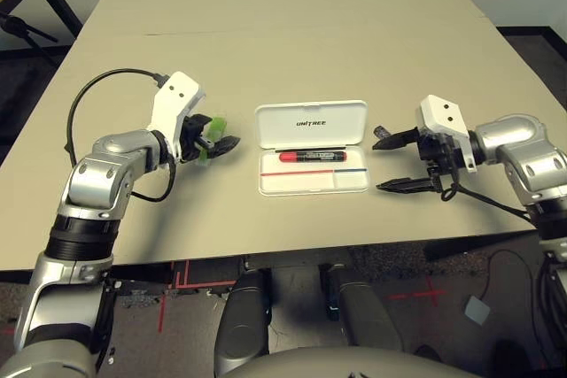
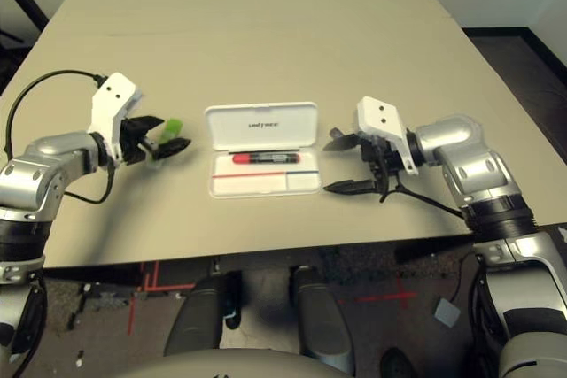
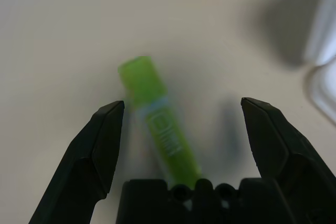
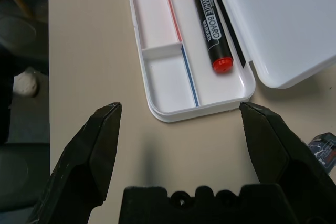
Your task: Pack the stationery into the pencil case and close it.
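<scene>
Because the flat lime-green highlighter [image 3: 165, 135] lies on the pale table [image 1: 292, 59] between the spread fingers of my left tool [image 3: 182, 100], I judge that tool is placed for a pinch across its narrow sides. The open white hard-plastic pencil case [image 1: 314, 183] sits near the centre, its lid at twelve o'clock leaving the trays accessible; the red-capped black marker [image 1: 312, 156] already lies in the upper one. My right tool [image 1: 392, 164] waits wide and empty at three o'clock of the case, with the small dark block [image 4: 324, 150] just beside one finger, probably for a later pick.
</scene>
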{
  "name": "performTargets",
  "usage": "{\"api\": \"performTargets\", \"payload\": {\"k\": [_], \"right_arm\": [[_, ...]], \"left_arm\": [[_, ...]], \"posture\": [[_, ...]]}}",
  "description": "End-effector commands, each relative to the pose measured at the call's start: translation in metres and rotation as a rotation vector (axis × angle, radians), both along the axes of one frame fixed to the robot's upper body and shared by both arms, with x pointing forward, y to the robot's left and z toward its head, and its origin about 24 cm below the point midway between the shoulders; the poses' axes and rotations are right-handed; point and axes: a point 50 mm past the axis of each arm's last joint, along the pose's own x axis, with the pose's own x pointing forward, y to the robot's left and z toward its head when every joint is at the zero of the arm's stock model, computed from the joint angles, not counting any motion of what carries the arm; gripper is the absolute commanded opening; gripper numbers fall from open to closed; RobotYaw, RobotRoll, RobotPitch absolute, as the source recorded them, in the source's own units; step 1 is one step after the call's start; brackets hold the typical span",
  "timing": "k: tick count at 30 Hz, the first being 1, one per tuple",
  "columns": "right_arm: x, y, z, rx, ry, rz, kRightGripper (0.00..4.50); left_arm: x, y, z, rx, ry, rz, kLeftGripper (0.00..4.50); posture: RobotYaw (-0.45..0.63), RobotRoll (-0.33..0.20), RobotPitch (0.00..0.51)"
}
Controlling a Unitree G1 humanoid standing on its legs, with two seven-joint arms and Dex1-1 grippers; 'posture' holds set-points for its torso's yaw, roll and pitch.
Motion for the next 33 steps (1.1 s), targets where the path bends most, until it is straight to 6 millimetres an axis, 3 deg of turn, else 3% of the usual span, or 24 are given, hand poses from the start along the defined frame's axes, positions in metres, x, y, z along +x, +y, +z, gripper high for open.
{"api": "performTargets", "payload": {"k": [1,9,22,25,31,33], "right_arm": [[-0.004,0.002,0.002,0.021,-0.010,0.001,4.46],[-0.004,0.004,0.005,0.041,-0.013,-0.024,4.46],[-0.004,0.000,0.008,0.050,-0.030,-0.055,4.46],[-0.004,0.000,0.008,0.052,-0.032,-0.059,4.50],[-0.004,0.000,0.008,0.054,-0.037,-0.063,4.50],[-0.004,0.000,0.009,0.055,-0.038,-0.063,4.50]], "left_arm": [[0.004,0.006,-0.003,0.054,0.048,0.048,4.50],[0.012,0.008,-0.003,0.092,0.090,0.065,4.50],[0.006,0.008,-0.011,0.123,0.170,0.047,4.50],[0.004,0.007,-0.014,0.121,0.186,0.038,3.54],[0.001,0.007,-0.016,0.116,0.195,0.035,1.19],[0.001,0.007,-0.016,0.113,0.196,0.038,1.07]], "posture": [[0.00,0.000,0.180],[-0.01,0.000,0.182],[-0.02,0.000,0.187],[-0.02,0.000,0.189],[-0.01,0.000,0.188],[-0.01,0.000,0.187]]}}
